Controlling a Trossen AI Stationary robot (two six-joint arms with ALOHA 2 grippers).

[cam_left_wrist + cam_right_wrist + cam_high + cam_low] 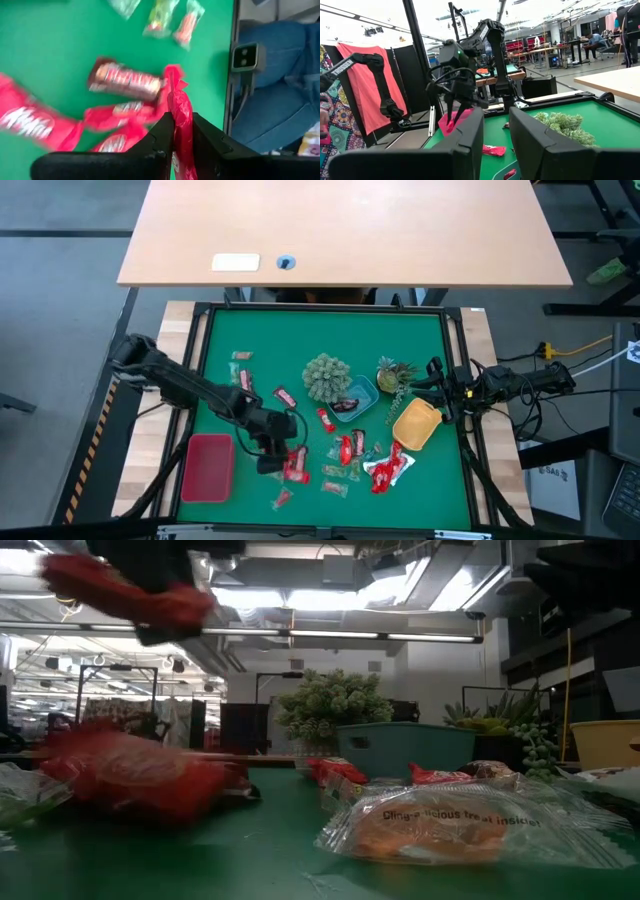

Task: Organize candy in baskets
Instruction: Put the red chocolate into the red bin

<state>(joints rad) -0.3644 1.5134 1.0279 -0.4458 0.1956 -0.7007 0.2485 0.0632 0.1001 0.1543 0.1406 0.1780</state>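
Green felt covers your desk (420,340), which carries the baskets, sweets and plant ornaments. Your left arm reaches in from nine o'clock toward the middle of the desk's six o'clock half; its claw (182,131) is pinched tight on a red wrapped candy (180,107), held clear of the felt just beside the loose pile. Your right arm waits at the three o'clock edge, and its claw (496,131) stands slightly parted with nothing between the fingers.

You have the red rectangular basket (208,468) at about seven o'clock, just beside the left claw. The yellow-orange basket (416,424) sits near four o'clock, close under the right claw. The pale blue basket (353,397) lies near the centre with dark and red sweets inside, touching the round green plant ornament (327,376). A smaller spiky plant ornament (393,374) stands toward two o'clock.

Most red candies (390,468) lie scattered across the six o'clock half. A brown-wrapped bar (126,80) rests among the red ones below your left claw, and small clear-wrapped sweets (160,17) lie a little apart from it.
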